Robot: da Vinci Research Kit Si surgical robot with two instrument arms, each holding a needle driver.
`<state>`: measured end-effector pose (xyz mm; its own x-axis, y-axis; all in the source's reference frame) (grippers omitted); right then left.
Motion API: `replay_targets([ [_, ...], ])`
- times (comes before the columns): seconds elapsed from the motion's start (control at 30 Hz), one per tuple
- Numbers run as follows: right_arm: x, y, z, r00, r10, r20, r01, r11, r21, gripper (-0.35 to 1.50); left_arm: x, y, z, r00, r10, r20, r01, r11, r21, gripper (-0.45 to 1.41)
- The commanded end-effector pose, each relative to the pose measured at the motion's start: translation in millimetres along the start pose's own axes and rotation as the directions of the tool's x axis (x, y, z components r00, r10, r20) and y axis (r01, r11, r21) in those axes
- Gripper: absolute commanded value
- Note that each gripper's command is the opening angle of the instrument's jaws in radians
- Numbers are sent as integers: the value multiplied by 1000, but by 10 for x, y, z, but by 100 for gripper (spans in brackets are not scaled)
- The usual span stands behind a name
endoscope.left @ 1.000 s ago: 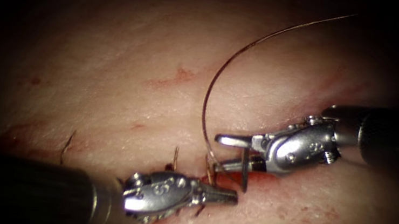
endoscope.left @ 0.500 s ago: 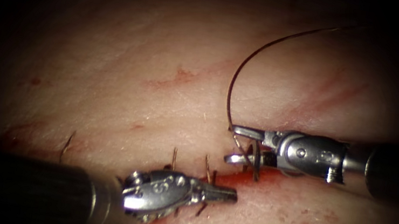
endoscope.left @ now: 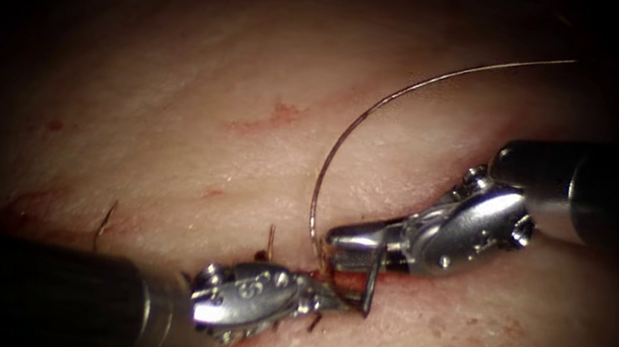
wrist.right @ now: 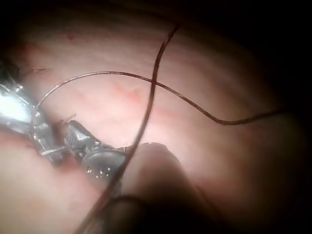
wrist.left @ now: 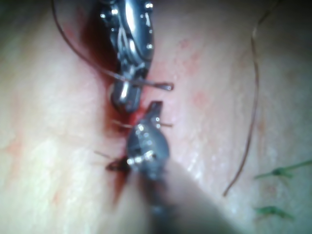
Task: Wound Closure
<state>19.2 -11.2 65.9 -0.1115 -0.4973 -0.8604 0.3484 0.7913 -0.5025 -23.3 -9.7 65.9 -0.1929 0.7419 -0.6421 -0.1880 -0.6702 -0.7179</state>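
Where the two tools meet over the cut (endoscope.left: pixel 393 280), the needle's tip is hidden and its entry into the tissue (endoscope.left: pixel 192 119) cannot be judged. The needle (endoscope.left: pixel 372 282) is clamped near mid-curve by the right end effector (endoscope.left: pixel 353 251). The left end effector (endoscope.left: pixel 334 300), closed with nothing seen in it, lies just beside the needle. The thread (endoscope.left: pixel 390 99) arcs upward from there.

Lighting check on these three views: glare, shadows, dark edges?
Endoscope view: dark edges all round, lit centre; glare on right tool, jaws shut on needle near mid-curve at the cut, entry into tissue unclear; left tool shut, holding nothing. Left wrist view: strongly lit. Right wrist view: dark surround, thread crossing the lit tissue.
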Motion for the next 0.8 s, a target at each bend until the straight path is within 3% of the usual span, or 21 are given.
replay_targets([
  [0.03,-1,-6,9,1000,-12,-10,12,1000,0,-35,-7,1,7,1000,-2,3,2,1000,-2,2],
  [0.53,-2,-69,17,989,14,-149,2,994,106,-35,-18,-16,-22,999,-14,34,14,1000,7,2],
  [0.8,-2,-67,12,988,83,-131,-72,993,92,-35,-17,-18,-22,999,-16,32,15,1000,16,2],
])
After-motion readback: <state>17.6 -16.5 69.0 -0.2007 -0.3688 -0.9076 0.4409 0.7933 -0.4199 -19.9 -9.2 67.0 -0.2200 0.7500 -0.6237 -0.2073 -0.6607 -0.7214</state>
